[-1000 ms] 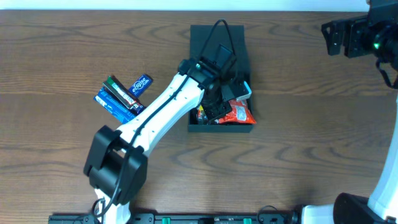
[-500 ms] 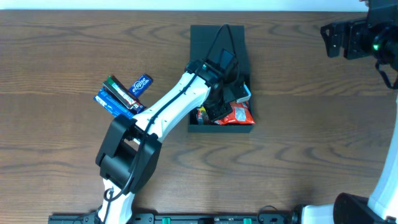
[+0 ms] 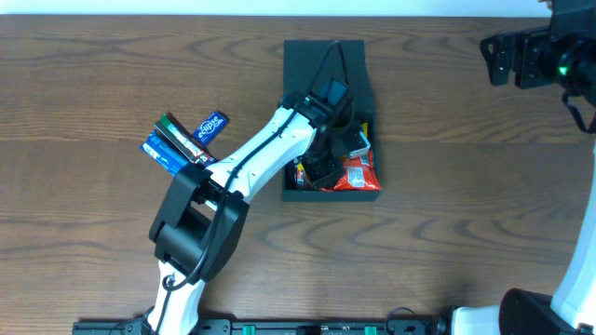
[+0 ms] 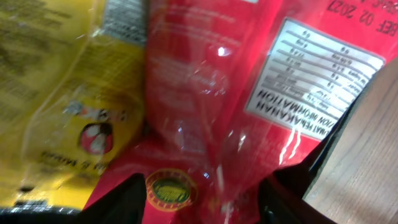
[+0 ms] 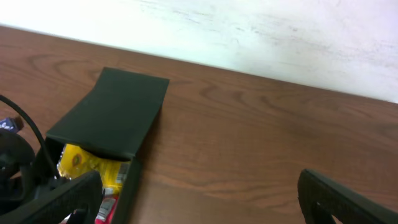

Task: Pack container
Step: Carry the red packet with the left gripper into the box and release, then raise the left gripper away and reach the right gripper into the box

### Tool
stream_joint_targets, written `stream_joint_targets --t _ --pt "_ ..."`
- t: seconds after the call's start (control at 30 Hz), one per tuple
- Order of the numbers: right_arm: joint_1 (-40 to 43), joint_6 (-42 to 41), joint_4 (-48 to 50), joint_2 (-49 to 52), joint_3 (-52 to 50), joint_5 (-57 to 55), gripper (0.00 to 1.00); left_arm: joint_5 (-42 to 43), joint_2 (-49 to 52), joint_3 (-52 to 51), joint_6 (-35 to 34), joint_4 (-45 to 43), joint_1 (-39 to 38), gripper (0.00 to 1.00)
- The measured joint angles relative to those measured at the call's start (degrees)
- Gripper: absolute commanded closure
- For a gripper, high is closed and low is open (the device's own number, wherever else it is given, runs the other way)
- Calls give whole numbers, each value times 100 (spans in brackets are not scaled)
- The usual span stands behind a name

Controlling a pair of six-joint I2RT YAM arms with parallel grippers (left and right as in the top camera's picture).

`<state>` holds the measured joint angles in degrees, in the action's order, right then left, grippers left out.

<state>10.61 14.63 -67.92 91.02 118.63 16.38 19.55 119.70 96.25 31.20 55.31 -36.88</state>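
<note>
The container is a dark square box in the middle of the table, with its flap lid lying open behind it. My left gripper is down inside it, open, over a red snack packet. In the left wrist view the red packet fills the frame beside a yellow packet, and the left gripper has its dark fingers apart, gripping nothing. My right gripper hangs open at the far right. In its own view the right gripper is empty above bare wood, with the container to its left.
Several snack packets, blue and dark green, lie in a loose pile left of the box. The left arm stretches across the table from the front edge to the box. A pale wall runs behind the table's far edge.
The left gripper's jaws have come apart. The left arm has shifted slightly. The right arm has not moved.
</note>
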Motion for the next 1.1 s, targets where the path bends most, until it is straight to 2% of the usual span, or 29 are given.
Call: stream_joint_targets --t 0.1,0.13,0.2,0.23,0.27,0.33,0.47,0.6,0.87,1.1 --pt "0 0 -22 0 0 0 1 2 -243 24 -55 -2 94 38" --pt "0 0 -39 0 0 0 5 0 -343 39 -61 -9 129 36" --pt "0 52 -120 0 0 28 36 2 -691 107 -94 -101 264 36" --pt "0 55 -203 0 0 83 76 4 -870 144 -101 -195 350 38" --pt "0 50 -310 0 0 173 97 2 -1104 195 -140 -310 474 41" --pt "4 57 -612 0 0 457 98 13 -1541 278 -264 -584 774 50" --pt "-87 59 -1342 26 -39 1054 99 24 -2028 398 -584 -1001 1432 51" --pt "-603 66 -1453 111 -621 1373 99 144 -1982 404 -839 -1143 1910 50" --pt "-2033 39 -262 330 -2990 1576 99 479 -1840 396 -1008 -1189 2194 48" --pt "-2538 -455 1084 330 -4271 1226 99 562 -1838 396 -1025 -1185 2201 47"
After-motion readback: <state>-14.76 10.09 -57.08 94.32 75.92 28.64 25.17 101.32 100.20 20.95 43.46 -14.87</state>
